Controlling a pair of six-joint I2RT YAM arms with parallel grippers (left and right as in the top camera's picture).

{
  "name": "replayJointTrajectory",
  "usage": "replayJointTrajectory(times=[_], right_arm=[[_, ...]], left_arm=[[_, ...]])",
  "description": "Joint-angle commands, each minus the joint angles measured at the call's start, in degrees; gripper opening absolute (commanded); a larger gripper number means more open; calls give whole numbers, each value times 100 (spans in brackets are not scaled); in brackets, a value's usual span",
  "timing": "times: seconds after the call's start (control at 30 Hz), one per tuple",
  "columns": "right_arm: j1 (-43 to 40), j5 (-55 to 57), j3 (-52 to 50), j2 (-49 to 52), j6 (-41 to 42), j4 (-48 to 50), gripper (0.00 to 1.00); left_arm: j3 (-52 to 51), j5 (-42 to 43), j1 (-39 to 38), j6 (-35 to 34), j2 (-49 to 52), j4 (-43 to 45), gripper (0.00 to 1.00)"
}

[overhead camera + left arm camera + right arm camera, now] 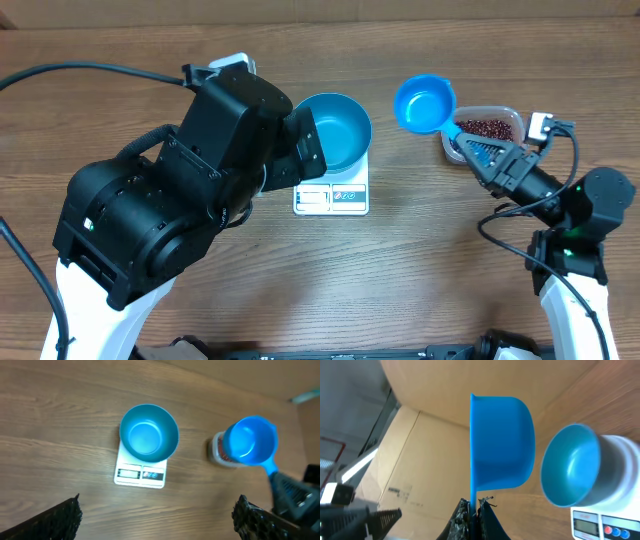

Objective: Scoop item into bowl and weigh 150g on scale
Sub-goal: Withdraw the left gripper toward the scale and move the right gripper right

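Step in hand: loading the scoop. No transfer to the bowl shows yet.

- Your right gripper (pixel 474 519) is clamped fully shut on the handle of the small blue scoop (pixel 424 104). From overhead the scoop sits open side up and shows bare blue inside, so it looks empty.
- The scoop hangs in the air between the bowl and the clear tub (pixel 512 117), over the tub's near end. It is clear of the bowl.
- The beans (pixel 483 127) are all in the tub. None show on the table (pixel 420 270).
- The bowl (pixel 338 128) stands upright on the scale (pixel 331 198), covering most of the platform and leaving only the front strip exposed. Its inside is clean blue with no beans in it.
- Your left gripper (pixel 157 520) is spread wide and holds nothing. It hovers above the table with the bowl and scale in its view.
- The scale display is too small to read.

Next move, as I judge it: bring the scoop back over the tub, tip its lip down into the pile, draw it through and level it before lifting. Then carry it across to the bowl and pour slowly.

Risk: an overfilled scoop would shed beans during the crossing.
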Motion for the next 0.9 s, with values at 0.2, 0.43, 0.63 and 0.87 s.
replayJointTrajectory(times=[0.2, 0.43, 0.63, 0.87], right_arm=[[-424, -258, 654, -13, -179, -286, 4], [-424, -76, 1515, -13, -1185, -2068, 4], [-417, 984, 2396, -13, -2728, -4621, 4], [-417, 3021, 3661, -13, -4264, -7060, 4]], left_arm=[[44, 271, 31, 2258, 293, -317, 100], [44, 306, 31, 2594, 643, -417, 99], [44, 308, 31, 2905, 782, -452, 100], [44, 551, 114, 3585, 822, -439, 99]])
